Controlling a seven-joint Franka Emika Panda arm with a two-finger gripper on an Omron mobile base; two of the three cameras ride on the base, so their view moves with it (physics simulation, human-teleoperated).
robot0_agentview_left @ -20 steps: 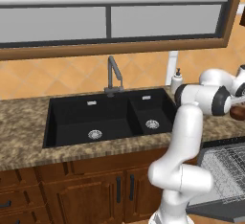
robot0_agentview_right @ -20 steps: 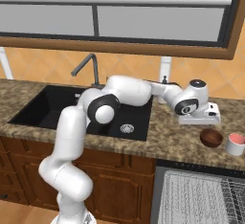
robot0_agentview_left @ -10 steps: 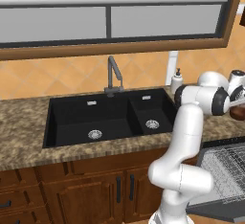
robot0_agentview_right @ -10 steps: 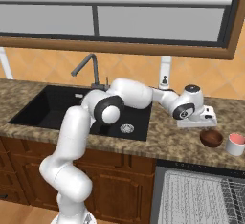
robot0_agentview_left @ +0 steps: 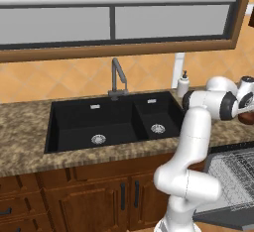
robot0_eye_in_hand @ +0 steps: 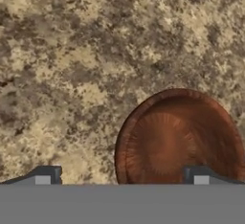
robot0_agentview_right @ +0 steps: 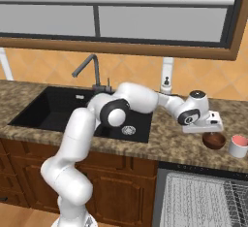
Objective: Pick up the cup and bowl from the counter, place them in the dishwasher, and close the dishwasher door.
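I see my pincer (robot0_agentview_right: pixel 211 130) spread wide above the bench (robot0_agentview_right: pixel 164 141); the bowl (robot0_eye_in_hand: pixel 179 139) lies under its 3 o'clock finger.

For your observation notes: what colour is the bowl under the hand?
Glossy reddish-brown bowl, clearest in the hand view.

Base pair flanking (hand straight down)

The tool (robot0_agentview_right: pixel 209 130) has been kept at about the same spot along the counter (robot0_agentview_right: pixel 169 141). It has been brought down directly over the bowl (robot0_agentview_right: pixel 214 140).
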